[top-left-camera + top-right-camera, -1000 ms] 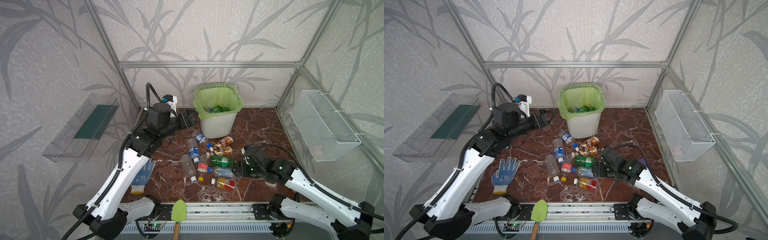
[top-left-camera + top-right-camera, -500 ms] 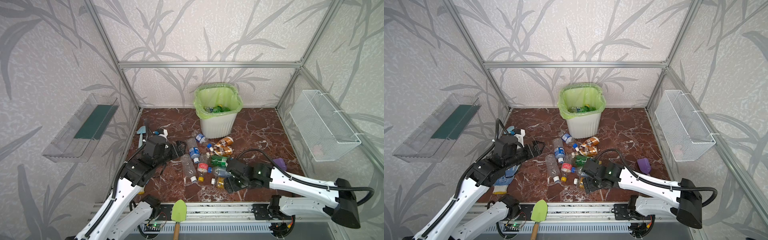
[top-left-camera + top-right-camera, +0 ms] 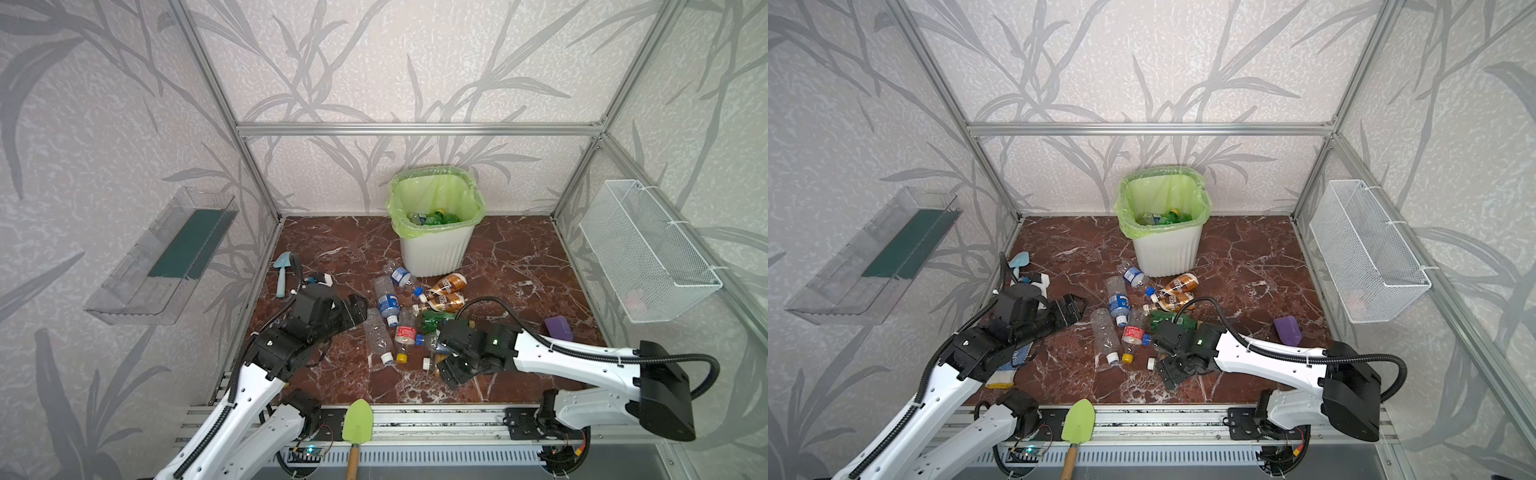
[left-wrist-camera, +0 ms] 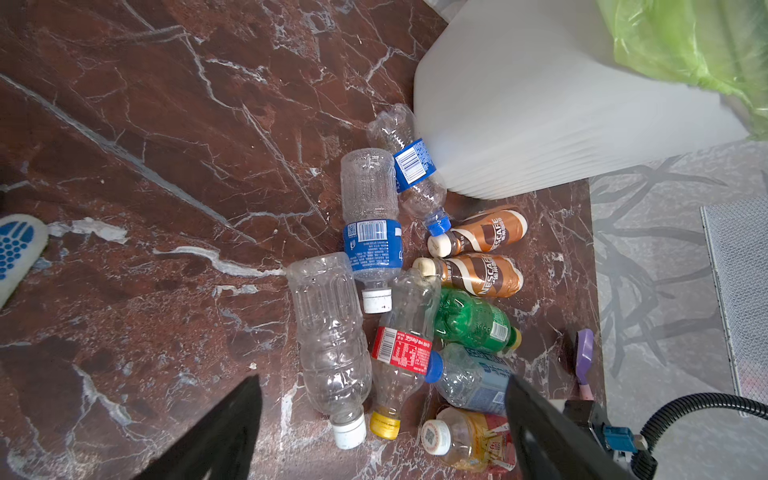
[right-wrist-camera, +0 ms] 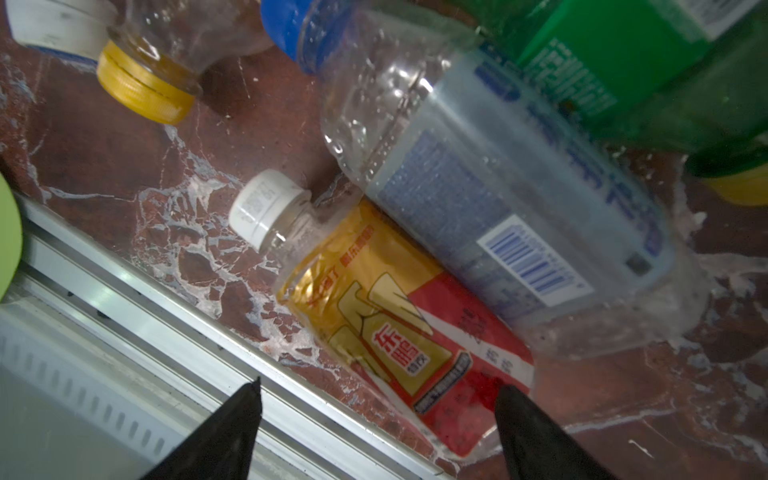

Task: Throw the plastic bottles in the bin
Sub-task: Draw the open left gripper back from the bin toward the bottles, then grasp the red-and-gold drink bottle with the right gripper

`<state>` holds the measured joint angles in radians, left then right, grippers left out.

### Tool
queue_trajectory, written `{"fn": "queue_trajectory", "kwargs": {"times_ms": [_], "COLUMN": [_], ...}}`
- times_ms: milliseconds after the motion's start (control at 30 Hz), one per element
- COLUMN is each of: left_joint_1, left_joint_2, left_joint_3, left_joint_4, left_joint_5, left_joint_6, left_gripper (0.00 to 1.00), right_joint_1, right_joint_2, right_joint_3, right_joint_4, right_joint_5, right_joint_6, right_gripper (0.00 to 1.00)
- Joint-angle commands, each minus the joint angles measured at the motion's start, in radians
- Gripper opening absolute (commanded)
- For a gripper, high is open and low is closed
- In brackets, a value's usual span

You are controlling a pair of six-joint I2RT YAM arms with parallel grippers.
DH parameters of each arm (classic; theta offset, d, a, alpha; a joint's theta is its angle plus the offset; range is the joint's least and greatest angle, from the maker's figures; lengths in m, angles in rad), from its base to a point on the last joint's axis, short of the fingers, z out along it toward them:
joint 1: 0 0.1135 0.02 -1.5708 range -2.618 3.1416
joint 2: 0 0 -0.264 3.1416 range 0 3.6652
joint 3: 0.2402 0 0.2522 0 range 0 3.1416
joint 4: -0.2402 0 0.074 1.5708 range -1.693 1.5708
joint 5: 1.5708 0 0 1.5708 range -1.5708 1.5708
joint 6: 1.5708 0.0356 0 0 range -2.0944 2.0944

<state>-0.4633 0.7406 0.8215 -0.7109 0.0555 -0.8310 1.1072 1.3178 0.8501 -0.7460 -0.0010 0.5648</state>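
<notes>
Several plastic bottles lie in a cluster on the red marble floor in front of the bin, which holds a few more. My left gripper hangs open just left of the cluster, nothing between its fingers; in its wrist view a clear unlabelled bottle and a red-labelled bottle lie ahead of it. My right gripper is open low at the cluster's front edge, its fingers either side of the base of a yellow-and-red labelled bottle, not closed on it. A pale-blue labelled bottle lies against that one.
A blue spade lies at the left wall, a purple spade at the right, a green spade on the front rail. A glove lies under my left arm. Wire basket and clear tray hang on the side walls.
My left arm dropped from beside the bin to the left of the bottles. My right gripper came down over the yellow-and-red bottle and opened wider.
</notes>
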Motion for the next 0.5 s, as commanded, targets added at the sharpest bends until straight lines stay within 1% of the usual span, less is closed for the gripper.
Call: {"fn": "queue_trajectory", "kwargs": {"times_ms": [0, 333, 467], "left_joint_1": [0.003, 0.004, 0.004], "left_joint_2": [-0.002, 0.015, 0.014], "left_joint_3": [-0.014, -0.012, -0.016], "left_joint_4": [-0.007, 0.005, 0.010], "left_joint_5": [-0.016, -0.011, -0.010], "left_joint_6": [-0.011, -0.011, -0.016], "left_gripper": [0.90, 0.90, 0.90], "right_joint_1": [0.006, 0.005, 0.006], "right_joint_2": [0.020, 0.047, 0.035], "right_joint_3": [0.033, 0.066, 0.084], "right_joint_4": [0.013, -0.018, -0.040], "right_joint_5": [-0.002, 0.027, 0.040], "right_joint_6": [-0.038, -0.069, -0.077], "right_gripper": [0.90, 0.92, 0.93]}}
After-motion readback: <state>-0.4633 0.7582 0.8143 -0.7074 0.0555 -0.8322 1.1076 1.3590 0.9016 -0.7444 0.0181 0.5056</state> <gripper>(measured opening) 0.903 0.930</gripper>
